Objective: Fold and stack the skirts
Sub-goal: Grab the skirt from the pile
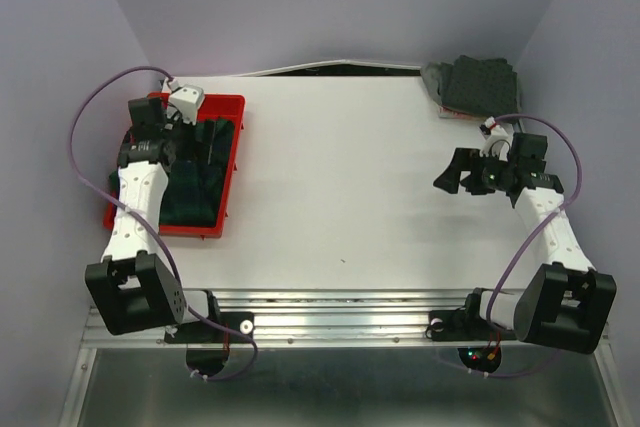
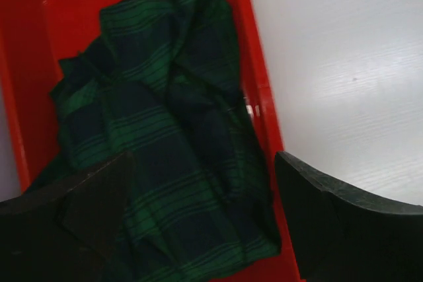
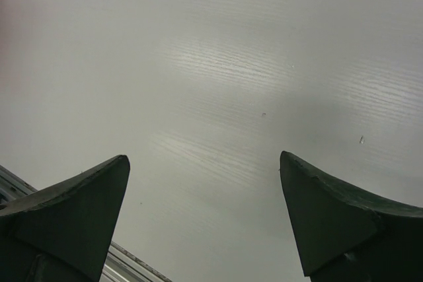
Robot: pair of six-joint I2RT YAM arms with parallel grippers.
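You have a white table (image 1: 340, 177) inside pale lilac walls, with both arms bolted at the near edge. From the top view, a red tray (image 1: 236, 137) sits on the left side of the table with the plaid skirt (image 1: 200, 187) rumpled inside it. The left gripper (image 1: 150, 125) hangs over the far end of that tray. The right gripper (image 1: 452, 175) hovers over bare table on the right, pointing toward the middle. The charcoal dotted skirt (image 1: 478, 82) lies folded at the far right corner.

In your left wrist view, the left gripper (image 2: 201, 163) has its fingers spread wide with nothing between them. The plaid skirt (image 2: 152, 117) lies below, loosely crumpled in the tray (image 2: 261, 97), and the table (image 2: 344, 64) is to its right.

In your right wrist view, the right gripper (image 3: 203, 163) is likewise spread fully and holds nothing. Only the table (image 3: 218, 64) lies beneath, with a metal rail (image 3: 125, 259) at the lower left.
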